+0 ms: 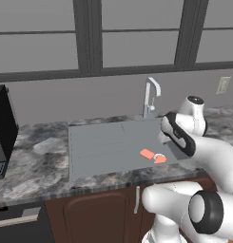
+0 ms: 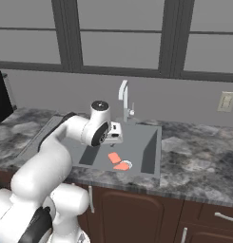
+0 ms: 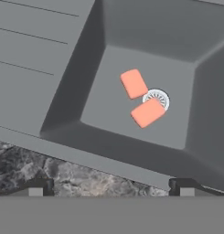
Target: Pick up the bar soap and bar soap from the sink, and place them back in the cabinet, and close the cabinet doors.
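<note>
The sink (image 3: 145, 59) is rendered in a matt, smooth grey, with fine ridges pressed into its drainboard. The two bar soaps (image 3: 133, 83) (image 3: 148, 112) are shown as flat, matt salmon-orange solids without sheen. A pale metal look is given to the drain (image 3: 159, 97) (slotted, partly covered by one soap) and to the tap (image 1: 151, 96), which is brushed silver. The counter (image 2: 199, 152) is textured as speckled, mottled grey stone. The lower cabinet fronts (image 2: 137, 209) are finished as dark brown wood, with silver metal handles (image 1: 136, 200).
</note>
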